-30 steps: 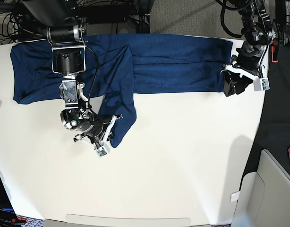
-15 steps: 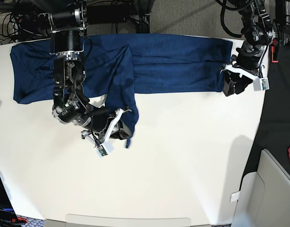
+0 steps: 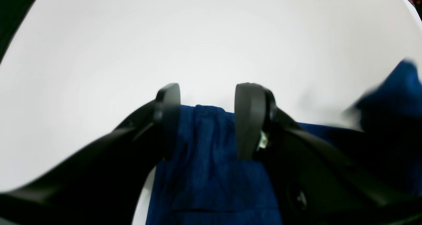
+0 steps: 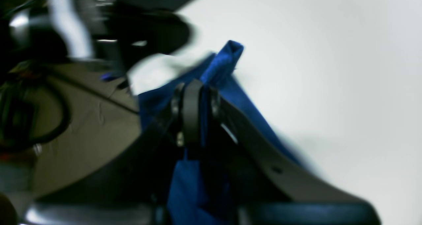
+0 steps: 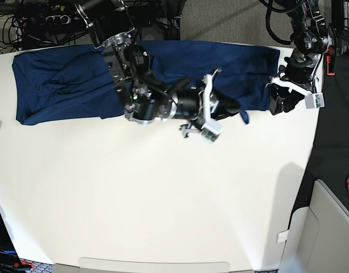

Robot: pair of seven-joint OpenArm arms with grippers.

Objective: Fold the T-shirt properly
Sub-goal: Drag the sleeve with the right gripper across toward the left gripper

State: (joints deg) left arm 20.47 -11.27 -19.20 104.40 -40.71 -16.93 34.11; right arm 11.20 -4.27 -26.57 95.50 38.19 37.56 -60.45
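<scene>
Shirt (image 5: pixel 61 85) is spread along the far edge of the white table (image 5: pixel 163 199), dark blue, running pretty much the whole width from one corner to the other.

So my right gripper (image 4: pixel 197 96) has its jaws pinched tight on a bunched bit of that blue fabric. In my right wrist view a little folded tip of cloth pokes out past the fingertips, and more of it hangs down underneath. From overhead, my right arm is stretched sideways across the middle of the shirt, with the gripper (image 5: pixel 228 108) out over the near edge of the cloth and a small blue end dangling just beyond it. That wrist view is pretty blurry, so I can't say exactly which part of the shirt I've got.

My left gripper (image 3: pixel 207 119) is parked at the far corner of the table, at the shirt's end on that side. Jaws are partly open, one finger (image 3: pixel 169 119) on each side of a strip of blue cloth, not squeezing it. The fabric edge lies right between them, with bare table beyond. Overhead, it (image 5: pixel 279 102) is right at the cloth's edge.
</scene>
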